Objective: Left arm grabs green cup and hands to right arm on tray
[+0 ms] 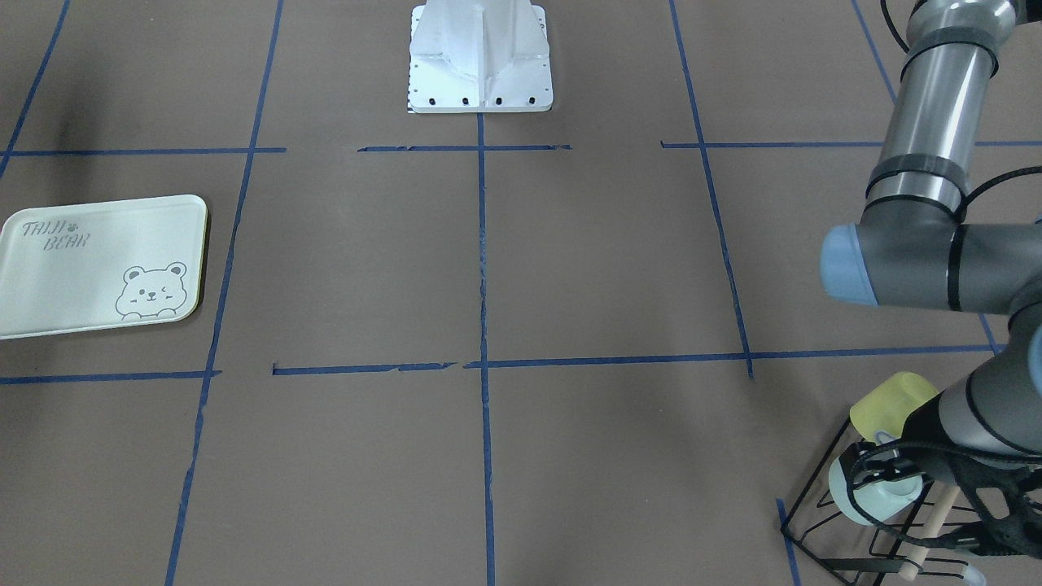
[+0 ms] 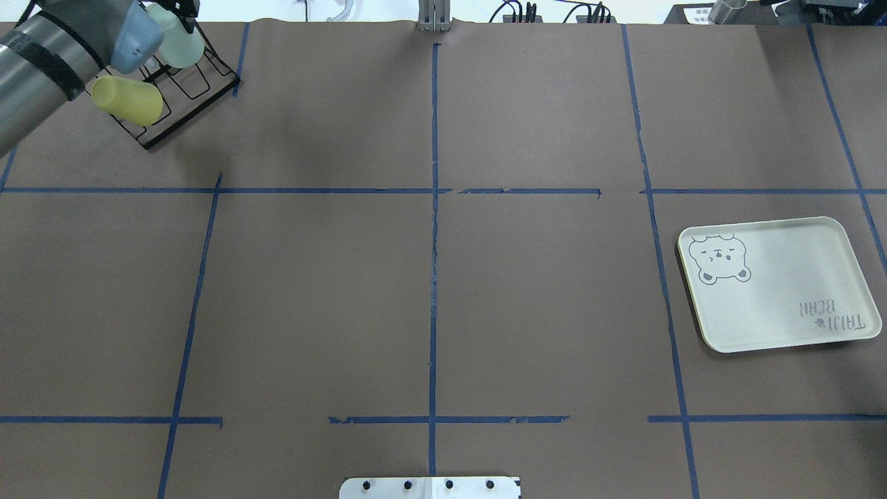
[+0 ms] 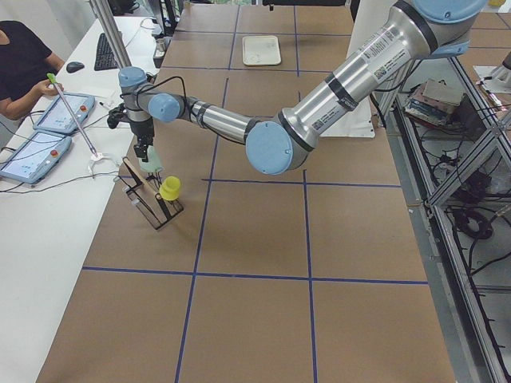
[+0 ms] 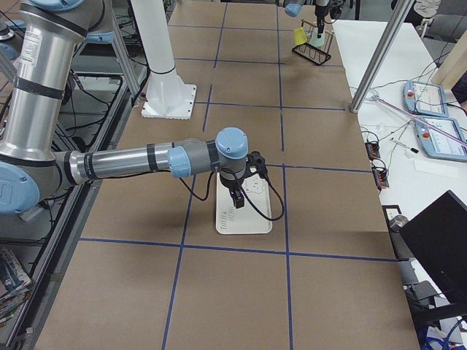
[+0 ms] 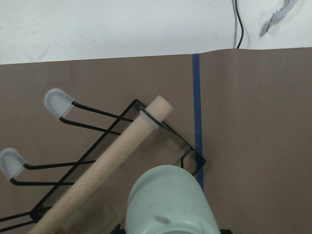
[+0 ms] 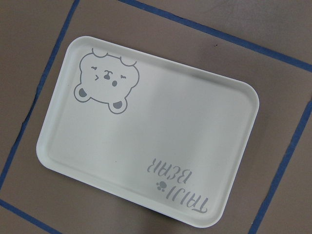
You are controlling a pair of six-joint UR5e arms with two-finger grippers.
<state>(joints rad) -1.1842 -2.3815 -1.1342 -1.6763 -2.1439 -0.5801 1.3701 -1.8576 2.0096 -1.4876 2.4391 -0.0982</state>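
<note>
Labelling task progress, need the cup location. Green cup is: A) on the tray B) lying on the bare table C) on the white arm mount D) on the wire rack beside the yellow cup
D: the green cup is on the black wire rack next to the yellow cup; the tray has nothing on it.

- All views bright. Light is flat and diffuse, coming from overhead.
- Brown bench (image 2: 312,298) is matte, with no glare.
- Shadows are soft: a faint smudge top left in the front view and a thin dark rim beside the tray (image 1: 98,260).
- Mild sheen across the tray in my right wrist view.
- Green cup (image 5: 170,204) sits very close to my left wrist lens, cropped at the bottom edge.
</note>
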